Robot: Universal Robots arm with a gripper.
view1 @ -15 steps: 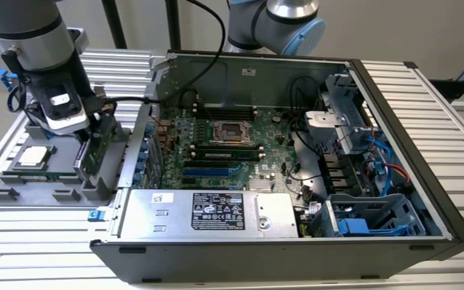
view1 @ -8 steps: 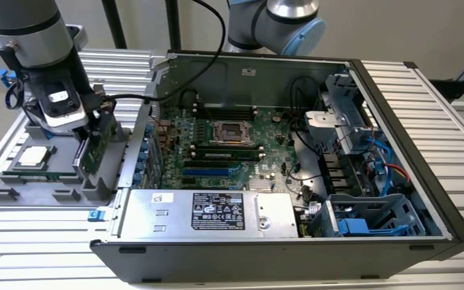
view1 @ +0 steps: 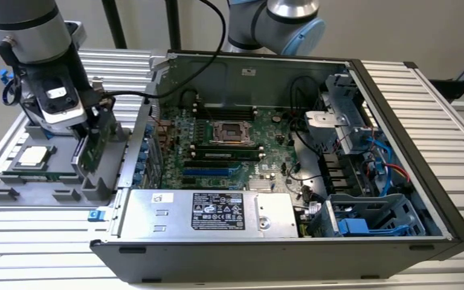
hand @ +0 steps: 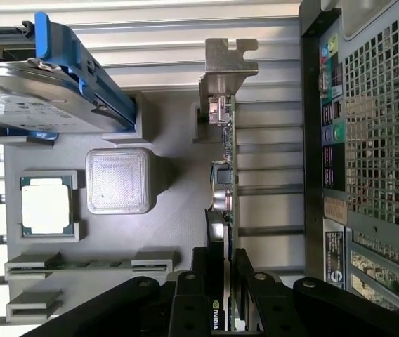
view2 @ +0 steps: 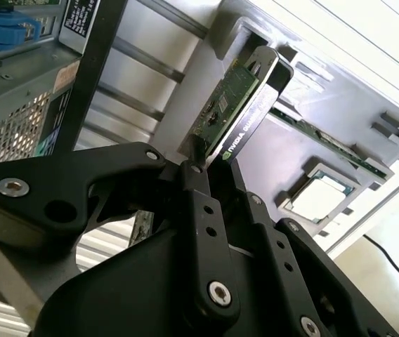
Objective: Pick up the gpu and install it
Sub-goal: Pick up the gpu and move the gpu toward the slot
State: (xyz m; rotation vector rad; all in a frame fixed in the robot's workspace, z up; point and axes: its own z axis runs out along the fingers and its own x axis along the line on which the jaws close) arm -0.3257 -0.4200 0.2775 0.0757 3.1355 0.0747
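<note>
the pincer (hand: pixel 223 261) is clamped narrowly on the gpu (hand: pixel 225 158), which is held upright just above the grey tray (hand: pixel 175 225).

Open computer case (view1: pixel 256 260) beside grey tray (hand: pixel 178 210) holding processor (hand: pixel 45 206), memory stick (hand: pixel 90 265), blue-railed hard drive (hand: pixel 31 102).

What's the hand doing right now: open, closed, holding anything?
The hand is closed on the gpu, which is held upright just above the grey tray.
</note>
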